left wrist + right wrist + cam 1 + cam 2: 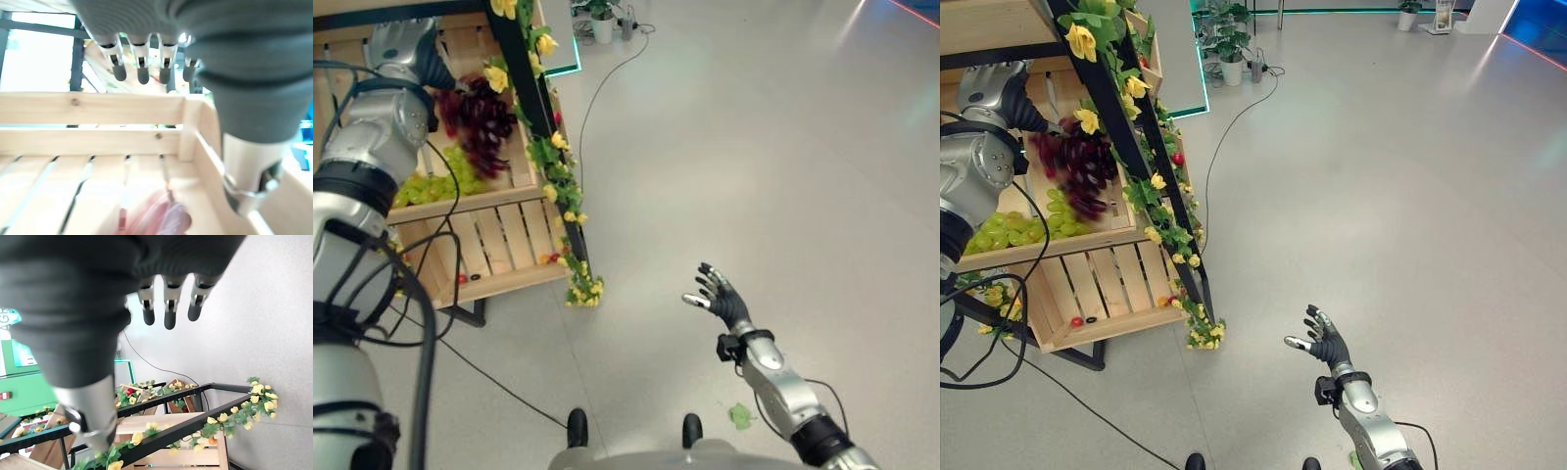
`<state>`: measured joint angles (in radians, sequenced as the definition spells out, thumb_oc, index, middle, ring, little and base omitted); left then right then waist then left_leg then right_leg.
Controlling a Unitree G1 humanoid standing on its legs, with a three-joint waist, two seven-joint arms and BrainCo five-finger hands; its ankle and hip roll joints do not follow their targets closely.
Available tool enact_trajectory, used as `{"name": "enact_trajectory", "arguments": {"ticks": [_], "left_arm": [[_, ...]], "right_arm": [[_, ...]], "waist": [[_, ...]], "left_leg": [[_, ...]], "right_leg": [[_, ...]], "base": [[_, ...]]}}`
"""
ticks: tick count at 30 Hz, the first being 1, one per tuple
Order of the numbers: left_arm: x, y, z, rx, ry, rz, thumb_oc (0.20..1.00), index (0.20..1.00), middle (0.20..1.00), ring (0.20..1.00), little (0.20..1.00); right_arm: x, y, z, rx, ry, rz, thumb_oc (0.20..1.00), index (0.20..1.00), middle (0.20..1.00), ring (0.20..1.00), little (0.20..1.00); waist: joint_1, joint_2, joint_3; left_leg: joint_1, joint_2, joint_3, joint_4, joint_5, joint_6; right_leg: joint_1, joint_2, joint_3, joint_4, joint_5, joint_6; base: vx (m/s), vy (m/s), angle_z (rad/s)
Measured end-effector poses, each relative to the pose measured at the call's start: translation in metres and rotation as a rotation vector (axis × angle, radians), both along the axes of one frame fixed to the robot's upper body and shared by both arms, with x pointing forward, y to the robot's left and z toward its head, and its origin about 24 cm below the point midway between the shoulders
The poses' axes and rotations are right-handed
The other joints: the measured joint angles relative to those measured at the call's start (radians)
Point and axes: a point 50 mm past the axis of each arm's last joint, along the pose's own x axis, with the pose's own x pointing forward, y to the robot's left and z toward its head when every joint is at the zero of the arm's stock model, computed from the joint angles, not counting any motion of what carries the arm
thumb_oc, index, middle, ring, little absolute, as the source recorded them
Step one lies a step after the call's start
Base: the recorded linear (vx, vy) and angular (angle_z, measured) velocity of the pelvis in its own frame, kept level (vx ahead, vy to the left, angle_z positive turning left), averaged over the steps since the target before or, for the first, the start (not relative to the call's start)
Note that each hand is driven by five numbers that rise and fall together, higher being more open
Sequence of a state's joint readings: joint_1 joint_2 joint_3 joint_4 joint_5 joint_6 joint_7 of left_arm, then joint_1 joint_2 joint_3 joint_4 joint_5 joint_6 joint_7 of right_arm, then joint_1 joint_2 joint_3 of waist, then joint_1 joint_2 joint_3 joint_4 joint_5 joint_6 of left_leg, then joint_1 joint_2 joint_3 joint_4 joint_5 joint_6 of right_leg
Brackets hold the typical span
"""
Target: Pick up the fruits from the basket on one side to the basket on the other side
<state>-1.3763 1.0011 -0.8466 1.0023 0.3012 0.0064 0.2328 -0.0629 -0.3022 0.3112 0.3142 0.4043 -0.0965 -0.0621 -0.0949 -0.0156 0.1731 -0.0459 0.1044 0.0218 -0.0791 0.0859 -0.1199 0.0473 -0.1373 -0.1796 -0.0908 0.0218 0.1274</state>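
Reaching left hand (pixel 142 58) into upper wooden crate (pixel 470 201), fingers relaxed, holding nothing; purple grapes (pixel 481 122) just below. Better to curl round the bunch's stem. Right hand (pixel 722 297) spread, idle.

Bare floor (pixel 754 147) lies open on the right; the flower-wound black frame (pixel 533 127) fences the wooden crates (pixel 499 245).
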Motion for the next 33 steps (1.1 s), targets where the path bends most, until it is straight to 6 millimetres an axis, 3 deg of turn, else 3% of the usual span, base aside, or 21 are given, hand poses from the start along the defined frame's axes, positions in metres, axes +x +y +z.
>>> {"name": "enact_trajectory", "arguments": {"ticks": [7,10,13,16,19,20,21,25,27,30,33], "left_arm": [[-0.01,0.023,0.001,-0.062,0.031,0.051,1.0,1.0,1.0,1.0,1.0],[-0.018,0.017,0.007,-0.156,-0.068,-0.066,1.0,1.0,1.0,1.0,1.0],[-0.031,0.016,-0.007,-0.344,-0.162,-0.215,1.0,1.0,1.0,1.0,1.0],[-0.053,0.013,-0.042,-0.571,-0.228,-0.393,1.0,1.0,1.0,1.0,1.0],[-0.068,0.019,-0.086,-0.778,-0.201,-0.417,1.0,1.0,1.0,1.0,1.0],[-0.085,0.021,-0.097,-0.902,-0.265,-0.465,1.0,1.0,1.0,1.0,1.0],[-0.109,0.011,-0.124,-1.088,-0.366,-0.542,1.0,1.0,1.0,1.0,1.0],[-0.123,-0.015,-0.168,-1.337,-0.335,-0.6,1.0,1.0,1.0,1.0,1.0],[-0.131,-0.033,-0.174,-1.452,-0.401,-0.669,1.0,1.0,1.0,1.0,1.0],[-0.137,-0.061,-0.19,-1.551,-0.333,-0.746,1.0,1.0,1.0,1.0,1.0],[-0.139,-0.077,-0.193,-1.595,-0.299,-0.81,1.0,1.0,1.0,1.0,1.0]], "right_arm": [[-0.001,-0.001,-0.001,0.001,0.006,0.01,1.0,1.0,1.0,1.0,1.0],[-0.001,-0.002,-0.001,0.0,0.008,0.004,1.0,1.0,1.0,1.0,1.0],[-0.002,-0.008,-0.002,0.0,0.011,-0.021,1.0,1.0,1.0,1.0,1.0],[-0.002,-0.02,0.0,-0.007,0.003,-0.072,1.0,1.0,1.0,1.0,1.0],[-0.008,-0.032,-0.004,-0.021,0.025,-0.116,1.0,1.0,1.0,1.0,1.0],[-0.008,-0.031,-0.002,-0.01,0.016,-0.124,1.0,1.0,1.0,1.0,1.0],[-0.012,-0.036,-0.001,0.004,0.005,-0.163,1.0,1.0,1.0,1.0,1.0],[-0.016,-0.042,-0.006,-0.015,0.032,-0.182,1.0,1.0,1.0,1.0,1.0],[-0.017,-0.044,-0.005,-0.008,0.027,-0.2,1.0,1.0,1.0,1.0,1.0],[-0.017,-0.045,-0.004,-0.01,0.022,-0.209,1.0,1.0,1.0,1.0,1.0],[-0.018,-0.045,-0.005,-0.012,0.025,-0.211,1.0,1.0,1.0,1.0,1.0]], "waist": [[0.013,0.001,0.007],[0.03,0.002,0.019],[0.033,0.003,0.024],[0.045,0.002,0.037],[0.065,0.001,0.044],[0.067,0.001,0.047],[0.065,0.004,0.049],[0.103,-0.013,0.059],[0.109,-0.013,0.059],[0.108,-0.014,0.059],[0.108,-0.015,0.059]], "left_leg": [[-0.001,0.0,-0.011,0.0,0.001,-0.001],[-0.001,0.001,-0.012,0.0,0.002,-0.002],[0.001,0.002,-0.022,0.0,0.002,-0.002],[0.002,0.003,-0.023,0.0,0.002,-0.002],[0.001,0.005,-0.023,0.0,0.002,-0.003],[0.004,0.004,-0.02,-0.002,0.001,-0.004],[0.011,0.003,-0.019,-0.005,0.001,-0.003],[0.012,0.012,-0.022,-0.002,0.001,-0.007],[0.013,0.011,-0.023,-0.001,0.001,-0.008],[0.013,0.013,-0.024,0.002,0.001,-0.008],[0.015,0.013,-0.024,0.002,0.001,-0.008]], "right_leg": [[0.005,0.001,-0.011,0.0,0.0,0.0],[0.005,0.003,-0.019,0.0,0.0,0.0],[0.012,0.004,-0.028,0.0,-0.002,-0.002],[0.013,0.006,-0.029,0.0,-0.003,-0.003],[0.014,0.009,-0.029,0.0,-0.004,-0.004],[0.012,0.007,-0.027,-0.001,-0.004,-0.004],[0.016,0.004,-0.022,-0.001,-0.004,-0.003],[0.018,0.015,-0.024,-0.001,-0.008,-0.007],[0.023,0.013,-0.021,-0.001,-0.008,-0.007],[0.024,0.015,-0.02,-0.001,-0.007,-0.008],[0.027,0.016,-0.02,-0.001,-0.007,-0.008]], "base": [[-0.01,-0.01,0.02],[0.0,-0.005,0.01],[-0.01,-0.015,0.08],[0.0,0.0,0.0],[0.0,0.0,0.0],[0.0,-0.017,-0.03],[0.0,0.0,0.0],[0.0,0.0,0.0],[0.0,0.0,0.0],[0.0,-0.004,0.01],[0.0,0.0,0.0]]}}
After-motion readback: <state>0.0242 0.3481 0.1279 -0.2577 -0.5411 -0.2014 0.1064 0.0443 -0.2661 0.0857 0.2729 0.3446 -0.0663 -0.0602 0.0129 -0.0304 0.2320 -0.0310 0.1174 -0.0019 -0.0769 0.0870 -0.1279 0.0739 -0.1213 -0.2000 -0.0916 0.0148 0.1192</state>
